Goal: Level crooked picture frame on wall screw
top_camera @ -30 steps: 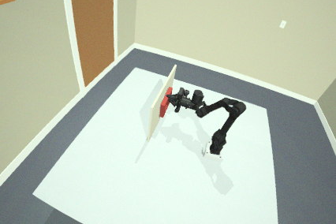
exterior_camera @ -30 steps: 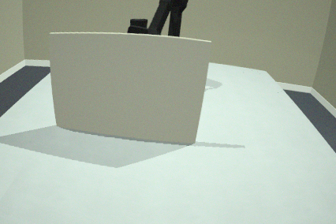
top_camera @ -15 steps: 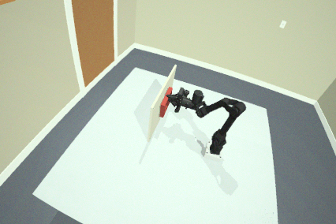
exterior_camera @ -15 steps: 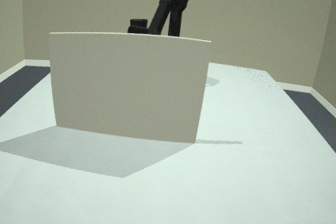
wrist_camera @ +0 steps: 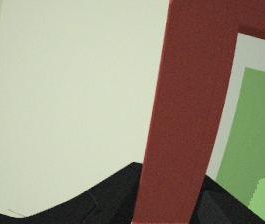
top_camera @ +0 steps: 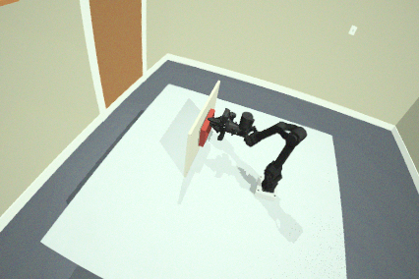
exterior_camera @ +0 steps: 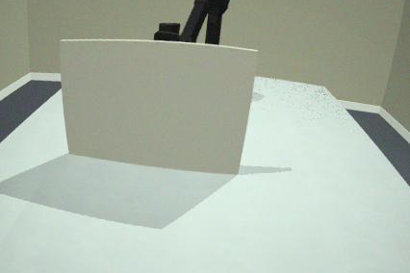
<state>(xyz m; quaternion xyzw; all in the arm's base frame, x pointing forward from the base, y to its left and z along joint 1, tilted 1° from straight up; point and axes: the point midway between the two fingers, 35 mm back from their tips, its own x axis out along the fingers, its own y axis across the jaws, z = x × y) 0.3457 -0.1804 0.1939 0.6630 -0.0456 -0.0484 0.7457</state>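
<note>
The red picture frame (top_camera: pixel 205 135) (wrist_camera: pixel 182 95) is at the front of a pale upright panel (top_camera: pixel 193 145) (exterior_camera: pixel 156 105) (wrist_camera: pixel 78 85), which stands on the white counter (top_camera: pixel 148 220) (exterior_camera: pixel 313 206). The gripper (top_camera: pixel 211 120) (wrist_camera: pixel 165 177) is clamped on one side bar of the frame, with a dark finger on either side of the bar in the wrist view. Inside the red border, a pale mat (wrist_camera: pixel 226 117) surrounds a green picture (wrist_camera: pixel 253 125), with a lighter green patch near the lower edge of that view. The black arm (top_camera: pixel 290 137) (exterior_camera: pixel 204 13) reaches from its white base plate (top_camera: pixel 273 195), bending high before coming down to the frame. From the exterior, the panel hides the frame and the gripper, and only the upper arm parts show above its top edge. The screw is out of sight, and I cannot tell from these views whether the frame is level.
</note>
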